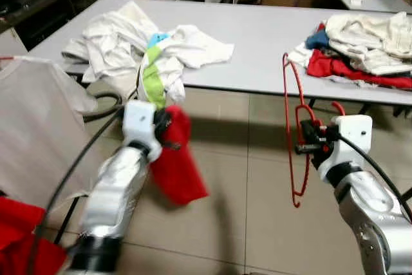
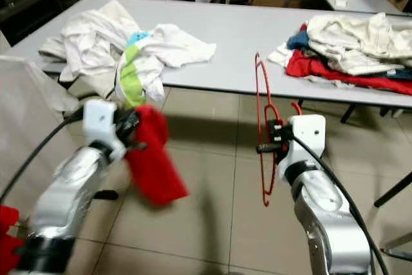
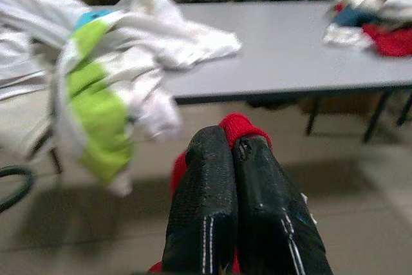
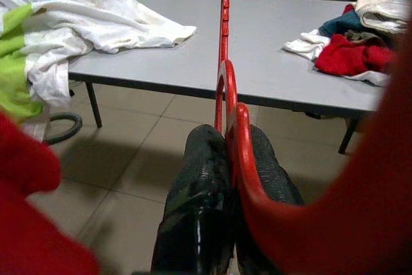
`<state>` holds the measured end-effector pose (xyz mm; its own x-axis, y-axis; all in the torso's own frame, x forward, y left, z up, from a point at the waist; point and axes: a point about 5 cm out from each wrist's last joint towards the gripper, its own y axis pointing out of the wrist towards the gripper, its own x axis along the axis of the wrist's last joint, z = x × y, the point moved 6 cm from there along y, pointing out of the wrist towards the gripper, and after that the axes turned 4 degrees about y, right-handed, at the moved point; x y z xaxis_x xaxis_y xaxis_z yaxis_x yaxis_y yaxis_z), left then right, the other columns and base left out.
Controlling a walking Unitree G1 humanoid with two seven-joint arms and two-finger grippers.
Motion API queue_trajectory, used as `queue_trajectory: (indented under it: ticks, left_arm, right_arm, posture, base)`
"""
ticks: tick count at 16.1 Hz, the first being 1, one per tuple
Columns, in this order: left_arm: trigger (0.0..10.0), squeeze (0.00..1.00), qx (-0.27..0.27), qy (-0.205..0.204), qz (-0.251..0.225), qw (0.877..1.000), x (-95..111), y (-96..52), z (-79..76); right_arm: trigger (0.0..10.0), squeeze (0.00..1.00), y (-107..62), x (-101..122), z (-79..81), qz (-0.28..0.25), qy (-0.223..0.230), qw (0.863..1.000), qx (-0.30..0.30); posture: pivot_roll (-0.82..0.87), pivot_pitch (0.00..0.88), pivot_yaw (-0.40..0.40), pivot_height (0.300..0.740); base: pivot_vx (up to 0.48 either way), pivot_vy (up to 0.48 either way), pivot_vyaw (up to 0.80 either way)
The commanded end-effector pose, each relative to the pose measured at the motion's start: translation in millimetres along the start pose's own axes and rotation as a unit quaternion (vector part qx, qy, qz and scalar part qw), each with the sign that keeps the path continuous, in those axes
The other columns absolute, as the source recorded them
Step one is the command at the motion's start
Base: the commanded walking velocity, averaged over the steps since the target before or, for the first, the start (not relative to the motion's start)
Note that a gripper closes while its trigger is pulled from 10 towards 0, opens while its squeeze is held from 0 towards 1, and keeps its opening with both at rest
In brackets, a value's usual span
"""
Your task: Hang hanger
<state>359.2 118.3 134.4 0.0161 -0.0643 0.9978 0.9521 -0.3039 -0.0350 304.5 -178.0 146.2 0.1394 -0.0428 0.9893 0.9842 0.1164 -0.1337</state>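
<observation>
Right gripper point(image 1: 308, 138): jaws clamped on the red hanger point(image 1: 291, 134), at the neck just beside its hook. The hanger stands roughly upright and edge-on in the head views, its frame reaching above and below the jaws, clear of the floor. In the right wrist view the two black fingers point(image 4: 196, 204) press together with the red hook point(image 4: 239, 134) rising between them.

Left gripper point(image 1: 168, 127): jaws closed on a red cloth point(image 1: 178, 165), which hangs down below them over the tiled floor point(image 1: 244, 223). In the left wrist view the fingers point(image 3: 205, 204) meet, with a fold of red cloth showing at their tips.

Beyond both grippers stands a grey table point(image 1: 270, 43). On its end ahead of the left gripper lies a heap of white clothes point(image 1: 122, 37) with a green piece point(image 1: 153, 82) drooping over the table edge, just above the left jaws. On its end ahead of the right gripper lies a second pile point(image 1: 367, 49) of cream, red and blue garments. The hanger's top sits near the table's front edge, between the two heaps.

Beside the left arm hangs a pale white garment on a red hanger; more red fabric point(image 1: 22, 236) lies below it at the frame's lower corner.
</observation>
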Motion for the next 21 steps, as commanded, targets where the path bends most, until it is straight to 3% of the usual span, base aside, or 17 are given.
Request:
queue_trajectory:
  ticks: [1, 5, 15, 21]
  left_arm:
    - [10.0, 0.0, 0.004, -0.004, -0.022, 1.0, 12.4, 4.3, 2.6]
    - [10.0, 0.0, 0.007, -0.01, -0.033, 0.999, 17.7, 9.9, 1.0]
    - [10.0, 0.0, 0.027, -0.012, -0.044, 0.999, 19.4, 10.1, 7.2]
    - [10.0, 0.0, -0.003, 0.003, -0.058, 0.998, 30.8, 17.1, -3.9]
  right_arm:
    - [10.0, 0.0, 1.8, 6.8, 4.5, -0.009, -0.016, 1.0, 0.011]
    - [10.0, 0.0, 3.3, 8.2, 5.6, -0.006, -0.06, 0.998, 0.017]
    - [10.0, 0.0, 10.2, 6.9, 18.5, -0.005, -0.074, 0.996, 0.052]
    - [10.0, 0.0, 9.3, 7.0, 20.7, -0.011, -0.07, 0.996, 0.052]
  posture:
    - [-0.14, 0.0, 0.046, 0.74]
    - [-0.15, 0.0, 0.029, 0.74]
    - [-0.13, 0.0, 0.014, 0.74]
    - [-0.14, 0.0, 0.028, 0.74]
  base:
    - [0.292, 0.0, 0.0]
    - [0.375, 0.0, 0.0]
    - [0.403, 0.0, -0.7]
    - [0.404, 0.0, -0.67]
